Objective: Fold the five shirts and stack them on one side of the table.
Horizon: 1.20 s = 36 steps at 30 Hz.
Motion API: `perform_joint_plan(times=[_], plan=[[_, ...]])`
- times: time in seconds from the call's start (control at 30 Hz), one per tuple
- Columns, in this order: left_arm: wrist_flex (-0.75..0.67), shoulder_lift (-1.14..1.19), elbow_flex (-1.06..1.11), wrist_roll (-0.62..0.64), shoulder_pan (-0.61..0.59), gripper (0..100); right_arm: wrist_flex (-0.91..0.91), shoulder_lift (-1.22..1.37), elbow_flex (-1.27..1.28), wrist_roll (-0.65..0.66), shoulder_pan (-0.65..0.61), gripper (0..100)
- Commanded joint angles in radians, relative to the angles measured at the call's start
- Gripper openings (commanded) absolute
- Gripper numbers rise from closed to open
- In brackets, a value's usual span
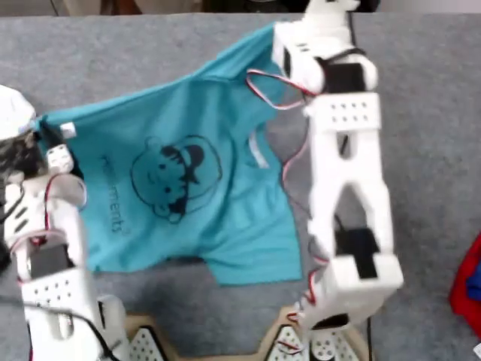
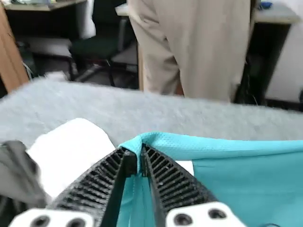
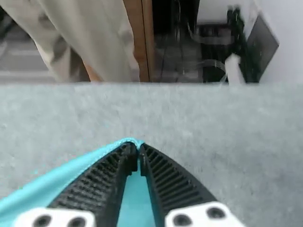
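A teal shirt (image 1: pixel 188 188) with a dark cartoon face print lies spread on the grey table (image 1: pixel 428 150). My left gripper (image 2: pixel 138 163) is shut on the shirt's hem edge (image 2: pixel 213 146) at the table's left side (image 1: pixel 45 139). My right gripper (image 3: pixel 137 153) is shut on another corner of the same teal shirt (image 3: pixel 57 189), at the far middle of the table (image 1: pixel 282 37). The cloth is stretched between the two grippers, with its far edge lifted.
A white folded item (image 2: pixel 71 146) lies at the left edge (image 1: pixel 15 113), with a dark patterned cloth (image 1: pixel 19 154) beside it. A red and blue garment (image 1: pixel 470 286) lies at the right edge. A person in beige trousers (image 2: pixel 189 47) stands beyond the table.
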Motion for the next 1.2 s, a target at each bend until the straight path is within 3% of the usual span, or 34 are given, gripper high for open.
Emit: perform_joint_plan(times=[0.0, 0.37, 0.63, 0.9, 1.17], plan=[[-0.049, 0.199, -0.126, -0.006, 0.048, 2, -0.029, 0.07, -0.097, -0.011, 0.002, 0.5], [-0.044, 0.871, -0.735, 0.104, 0.086, 2, -0.029, 0.231, -0.297, 0.006, 0.059, 0.5], [-0.043, 1.248, -1.189, 0.104, 0.055, 2, -0.092, 0.397, -0.492, 0.026, 0.042, 0.5], [0.209, 1.451, -1.525, 0.103, 0.035, 2, -0.107, 0.641, -0.773, 0.026, -0.033, 0.5], [0.361, 1.604, -1.648, 0.097, 0.02, 2, -0.051, 0.862, -1.029, 0.025, -0.039, 0.5]])
